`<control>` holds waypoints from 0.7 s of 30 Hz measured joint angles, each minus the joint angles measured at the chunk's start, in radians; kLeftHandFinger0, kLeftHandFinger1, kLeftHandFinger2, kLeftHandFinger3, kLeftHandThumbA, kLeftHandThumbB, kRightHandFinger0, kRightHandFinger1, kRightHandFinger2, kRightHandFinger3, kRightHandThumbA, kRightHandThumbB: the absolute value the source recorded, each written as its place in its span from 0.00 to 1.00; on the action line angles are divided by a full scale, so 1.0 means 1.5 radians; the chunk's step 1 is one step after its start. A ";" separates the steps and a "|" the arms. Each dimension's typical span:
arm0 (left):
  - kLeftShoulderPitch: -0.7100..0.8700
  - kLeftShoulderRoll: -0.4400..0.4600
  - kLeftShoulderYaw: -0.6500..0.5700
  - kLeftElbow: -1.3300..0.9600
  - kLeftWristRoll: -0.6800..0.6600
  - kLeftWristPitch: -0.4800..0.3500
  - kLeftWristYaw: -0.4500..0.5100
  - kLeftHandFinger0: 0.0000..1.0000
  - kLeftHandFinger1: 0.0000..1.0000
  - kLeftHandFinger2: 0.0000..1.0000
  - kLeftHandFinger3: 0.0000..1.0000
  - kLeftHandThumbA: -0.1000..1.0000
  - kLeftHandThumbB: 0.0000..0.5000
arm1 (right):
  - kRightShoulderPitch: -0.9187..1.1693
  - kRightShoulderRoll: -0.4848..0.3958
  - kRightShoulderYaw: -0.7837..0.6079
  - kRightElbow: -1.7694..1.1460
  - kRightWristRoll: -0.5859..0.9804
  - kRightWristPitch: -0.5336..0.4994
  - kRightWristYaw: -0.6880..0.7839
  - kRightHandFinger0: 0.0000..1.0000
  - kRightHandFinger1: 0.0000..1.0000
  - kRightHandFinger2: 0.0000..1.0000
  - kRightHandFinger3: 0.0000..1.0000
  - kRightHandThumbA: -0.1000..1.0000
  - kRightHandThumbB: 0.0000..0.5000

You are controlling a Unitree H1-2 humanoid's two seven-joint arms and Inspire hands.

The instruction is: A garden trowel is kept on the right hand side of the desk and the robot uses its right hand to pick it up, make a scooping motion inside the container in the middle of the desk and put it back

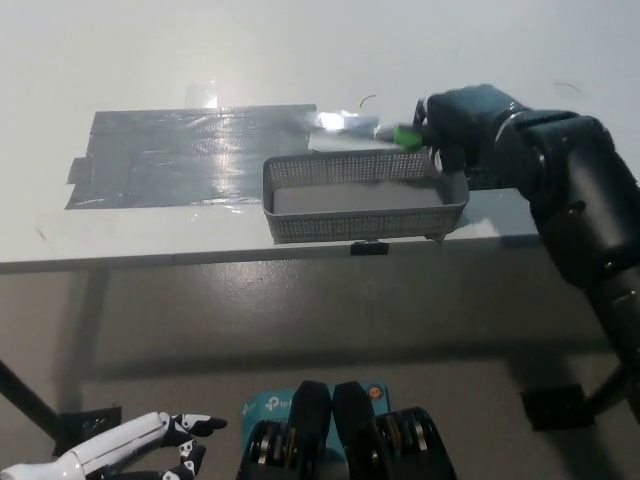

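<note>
My black right hand (468,122) is shut on the green handle of the garden trowel (362,130). The trowel's grey blade is blurred and raised above the far rim of the grey mesh basket (300,232), pointing left. The basket stands at the desk's front edge, in the middle, and its white floor shows bare. My right forearm runs from the lower right up to the basket's right end. My white left hand (140,457) rests at the bottom left, below the desk, with its fingers spread apart.
A large patch of grey tape (180,155) covers the desk left of the basket. A black marker patch (455,125) lies behind my right hand. The white desk (300,50) extends far behind the basket.
</note>
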 measured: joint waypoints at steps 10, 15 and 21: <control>0.022 -0.001 0.001 0.000 0.008 0.000 0.000 1.00 1.00 1.00 1.00 1.00 0.82 | -0.012 -0.013 -0.052 0.012 0.088 0.012 -0.047 0.00 0.13 0.39 0.06 0.00 0.34; 0.033 -0.002 0.001 0.001 0.012 0.000 0.000 1.00 1.00 1.00 1.00 1.00 0.75 | -0.017 -0.032 -0.052 0.013 0.112 0.012 -0.061 0.00 0.14 0.40 0.09 0.00 0.38; 0.043 -0.004 0.003 0.001 0.019 0.000 0.000 1.00 1.00 1.00 1.00 1.00 0.73 | -0.019 -0.067 -0.035 0.024 0.123 0.012 -0.073 0.00 0.18 0.42 0.22 0.00 0.22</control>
